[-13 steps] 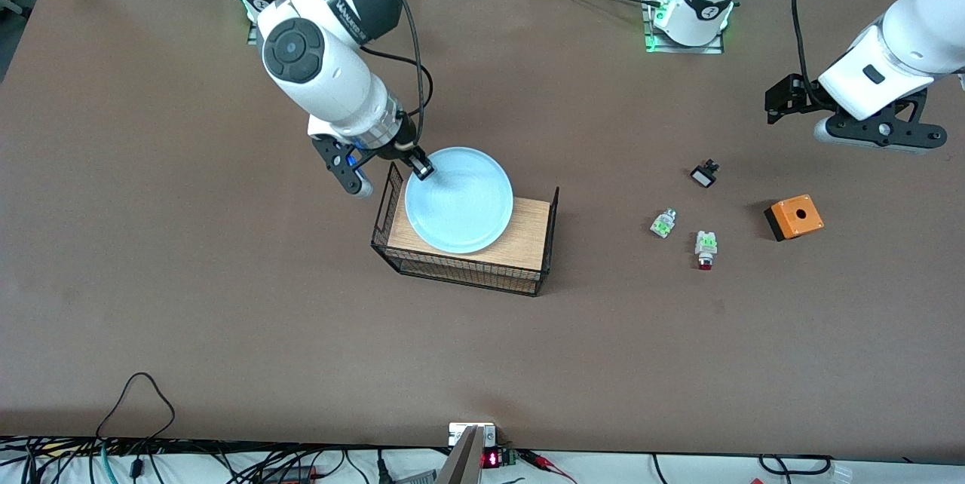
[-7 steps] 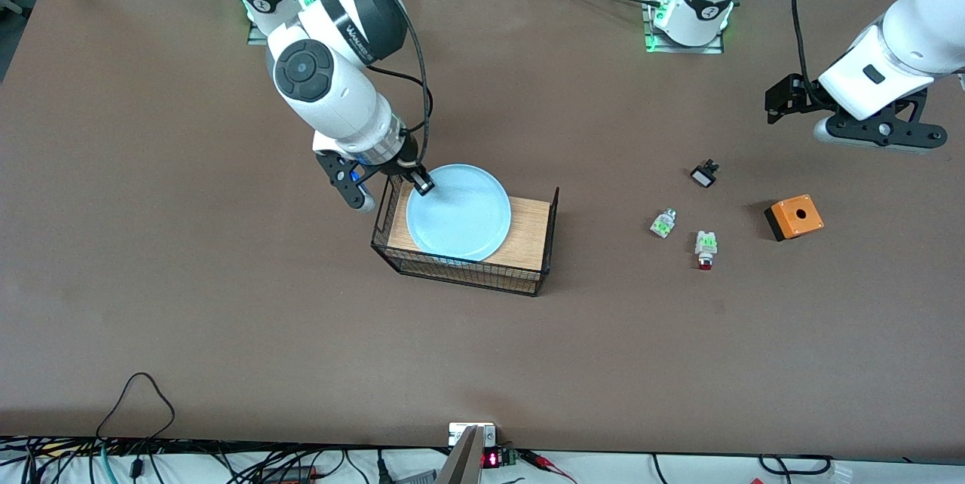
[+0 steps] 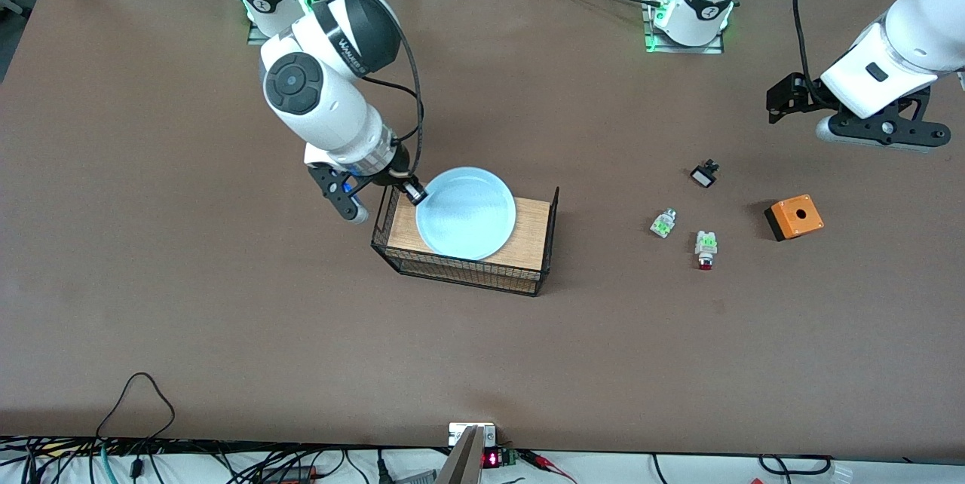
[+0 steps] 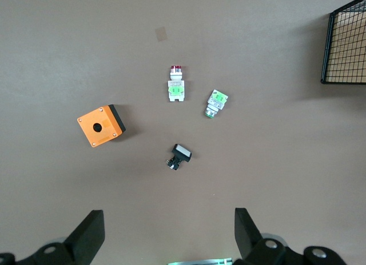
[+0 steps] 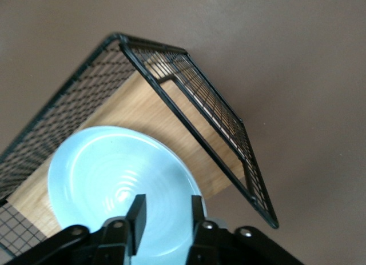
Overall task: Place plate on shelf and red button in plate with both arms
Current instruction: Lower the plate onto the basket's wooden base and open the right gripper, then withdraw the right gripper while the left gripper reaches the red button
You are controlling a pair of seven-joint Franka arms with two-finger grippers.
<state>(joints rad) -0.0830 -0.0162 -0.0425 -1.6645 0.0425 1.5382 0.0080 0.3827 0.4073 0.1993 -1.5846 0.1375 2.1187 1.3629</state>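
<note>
Right gripper [image 3: 414, 193]: fingers parted a little at the rim of the round pale-blue plate [image 3: 466, 212], which lay on the wood-topped black wire rack [image 3: 528, 243].
Left gripper [image 4: 166, 233]: waited, jaws wide, high over the bare brown table past the orange box.

The plate [image 3: 466, 213] lies on the wooden board [image 3: 528, 231] of the wire rack [image 3: 467, 239], toward the right arm's end of the table. The right gripper [image 3: 413, 193] sits at the plate's rim, seemingly just off it. Toward the left arm's end lie four small parts: the box [image 3: 794, 217], the red button [image 3: 706, 249] nearer the camera, a similar part [image 3: 663, 223] beside it, and a switch part [image 3: 704, 174] farthest from the camera. The left gripper [image 3: 874, 130] waits over the table past the box.
</note>
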